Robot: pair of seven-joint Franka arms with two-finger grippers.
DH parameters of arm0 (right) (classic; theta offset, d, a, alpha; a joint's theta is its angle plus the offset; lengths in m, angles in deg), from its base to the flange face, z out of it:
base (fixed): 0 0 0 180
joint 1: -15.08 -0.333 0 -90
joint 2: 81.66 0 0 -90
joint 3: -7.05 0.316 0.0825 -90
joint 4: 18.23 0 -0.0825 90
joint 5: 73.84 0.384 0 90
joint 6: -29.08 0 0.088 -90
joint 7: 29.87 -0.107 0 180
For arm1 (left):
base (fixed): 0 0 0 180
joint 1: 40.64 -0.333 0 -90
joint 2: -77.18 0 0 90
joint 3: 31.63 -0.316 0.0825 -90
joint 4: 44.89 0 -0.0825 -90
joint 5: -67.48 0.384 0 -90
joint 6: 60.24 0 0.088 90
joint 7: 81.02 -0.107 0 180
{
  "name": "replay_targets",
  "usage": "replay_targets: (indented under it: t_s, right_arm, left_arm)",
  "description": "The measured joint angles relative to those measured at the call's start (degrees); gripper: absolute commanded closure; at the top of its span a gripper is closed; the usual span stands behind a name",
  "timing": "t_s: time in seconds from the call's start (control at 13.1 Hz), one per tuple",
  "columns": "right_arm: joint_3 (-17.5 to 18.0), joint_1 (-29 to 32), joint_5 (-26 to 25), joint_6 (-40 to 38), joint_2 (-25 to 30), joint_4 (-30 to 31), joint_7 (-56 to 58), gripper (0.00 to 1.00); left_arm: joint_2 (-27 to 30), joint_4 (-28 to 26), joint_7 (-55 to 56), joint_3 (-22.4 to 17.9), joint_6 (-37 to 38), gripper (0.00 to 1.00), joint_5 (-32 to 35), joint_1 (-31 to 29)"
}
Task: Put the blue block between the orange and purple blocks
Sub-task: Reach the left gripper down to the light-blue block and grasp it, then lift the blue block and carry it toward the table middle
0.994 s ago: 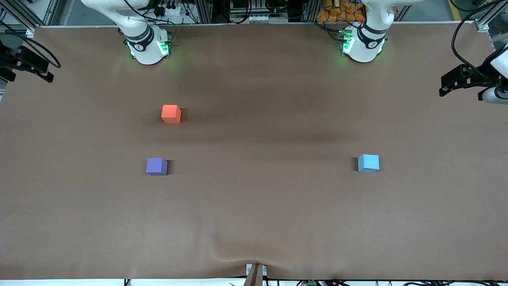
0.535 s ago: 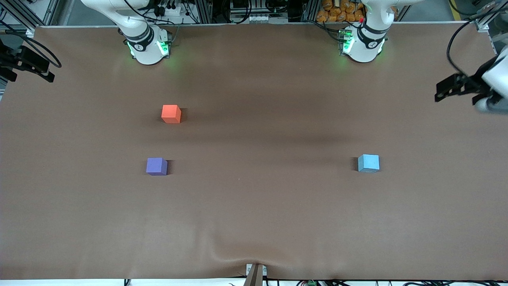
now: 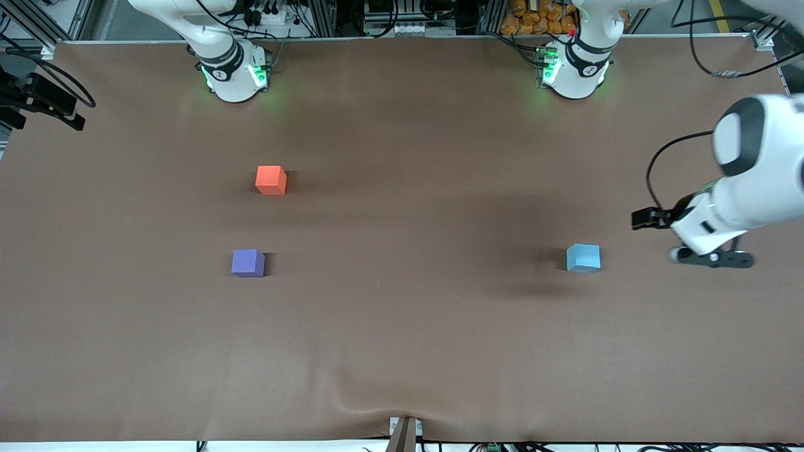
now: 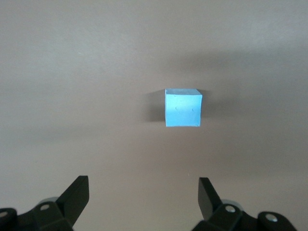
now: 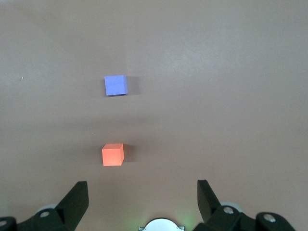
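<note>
Brown table cover [image 3: 402, 339], cluttered equipment rack [image 3: 402, 19]

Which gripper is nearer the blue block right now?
Left. The left gripper, jaws open, hangs beside the blue block at the left arm's end. The right gripper waits over the table's other end.

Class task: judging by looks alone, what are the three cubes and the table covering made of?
Blue block, orange block and purple block: probably foam or painted wood, matte with no glare. Table covering: likely brown paper or cloth, since it wrinkles at the near edge.

matt blue block [image 3: 583, 258] on smooth brown cloth table cover [image 3: 408, 326].
</note>
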Motion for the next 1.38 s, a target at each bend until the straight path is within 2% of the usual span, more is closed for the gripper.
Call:
replay_targets:
  t_s: [0.31,0.46,0.92,0.99,1.07,1.15,1.22,1.38]
  right_arm:
    - [-0.1,0.0,0.0,-0.1,-0.1,0.0,0.0,0.0]
    - [-0.1,0.1,0.0,-0.1,-0.1,0.1,0.0,0.0]
    - [-0.1,0.1,0.0,-0.2,-0.1,0.1,0.0,0.0]
    - [-0.1,0.1,0.0,-0.3,-0.1,0.1,0.0,0.0]
    - [-0.1,0.1,0.0,-0.3,-0.1,0.1,0.0,0.0]
    - [-0.1,0.1,0.0,-0.3,-0.1,0.1,0.0,0.0]
    - [-0.1,0.1,0.0,-0.3,-0.1,0.1,0.0,0.0]
    - [-0.1,0.2,0.1,-0.3,-0.1,0.1,0.0,0.0]
  left_arm:
    - [-3.9,-9.4,3.6,0.2,-16.8,0.0,0.0,0.7]
    - [-6.6,-12.2,6.1,0.4,-23.1,0.0,0.0,1.5]
    - [-14.1,-12.5,11.6,0.4,-31.6,0.0,0.0,4.5]
    - [-14.5,-12.2,11.6,0.4,-31.7,0.28,0.0,4.5]
    - [-14.9,-11.8,11.6,0.3,-31.7,0.73,0.2,4.5]
    - [-15.3,-11.4,11.6,0.3,-31.7,0.91,0.5,4.4]
    - [-15.6,-11.0,11.6,0.2,-31.7,1.0,0.6,4.3]
    - [-15.7,-10.4,11.6,0.1,-31.6,1.0,0.6,4.3]
